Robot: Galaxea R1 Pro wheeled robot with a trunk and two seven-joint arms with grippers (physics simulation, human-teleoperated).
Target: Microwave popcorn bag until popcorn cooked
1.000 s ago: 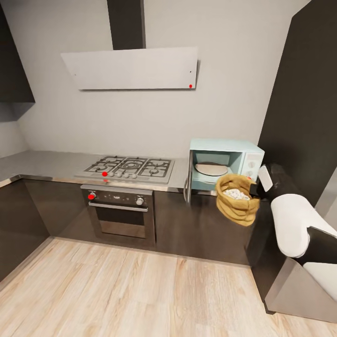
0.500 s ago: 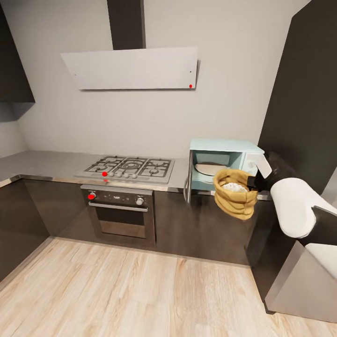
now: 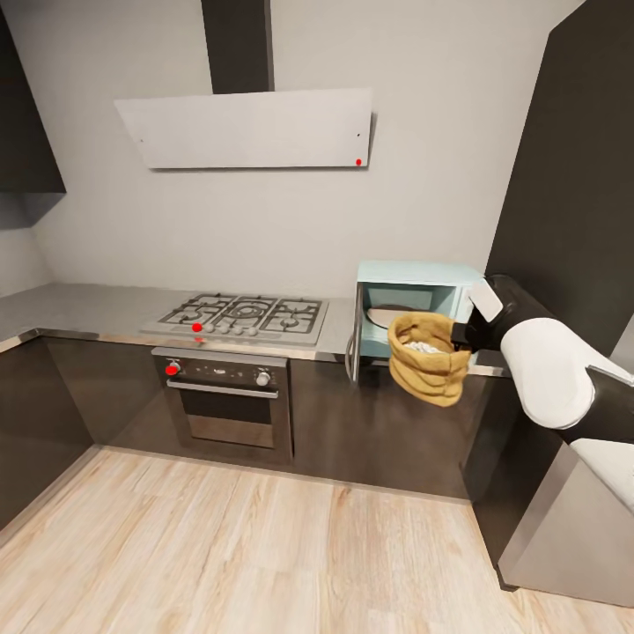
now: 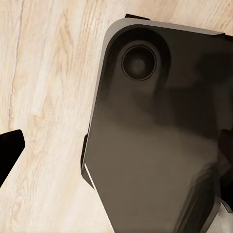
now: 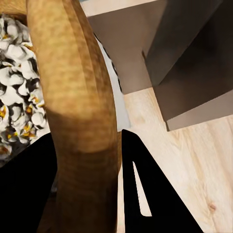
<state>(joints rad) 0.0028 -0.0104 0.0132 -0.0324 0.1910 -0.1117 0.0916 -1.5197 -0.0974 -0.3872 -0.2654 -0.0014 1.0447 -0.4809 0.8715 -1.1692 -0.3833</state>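
Before the microwave [image 3: 423,304], whose door stands open, the bag [image 3: 426,357] hangs in the air above the surface [image 3: 106,310] edge. Right end effector [image 3: 460,335] grips the bag's rim, one finger [image 5: 145,194] outside. Popcorn [image 5: 17,116] fills the bag. Left end effector [image 4: 116,160]: state cannot be told.

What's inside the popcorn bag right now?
The popcorn bag, pinched at its rim by the right gripper, holds whitish popcorn heaped near the top. Anything beneath that heap is covered.
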